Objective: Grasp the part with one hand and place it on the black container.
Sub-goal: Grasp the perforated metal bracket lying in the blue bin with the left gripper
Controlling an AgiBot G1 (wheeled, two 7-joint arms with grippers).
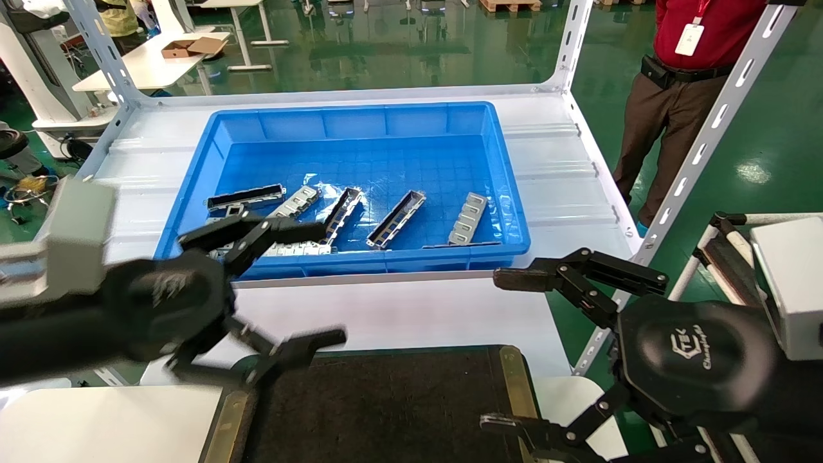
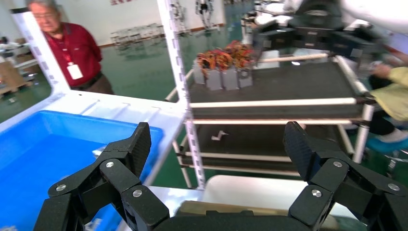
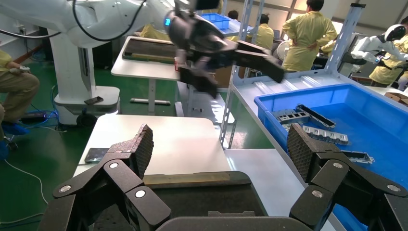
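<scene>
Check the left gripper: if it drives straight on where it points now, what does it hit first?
Probably the right gripper. The left gripper, open and empty, points to the right, along the front of the bin, with parts off to its side.

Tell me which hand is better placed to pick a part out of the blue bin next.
Probably left. The left gripper is open at the blue bin's near-left rim, close to the slim channel parts. The right gripper, also open, sits outside the bin's near-right corner, farther from them.

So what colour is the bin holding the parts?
Bright blue bin, clearest in the head view.
</scene>
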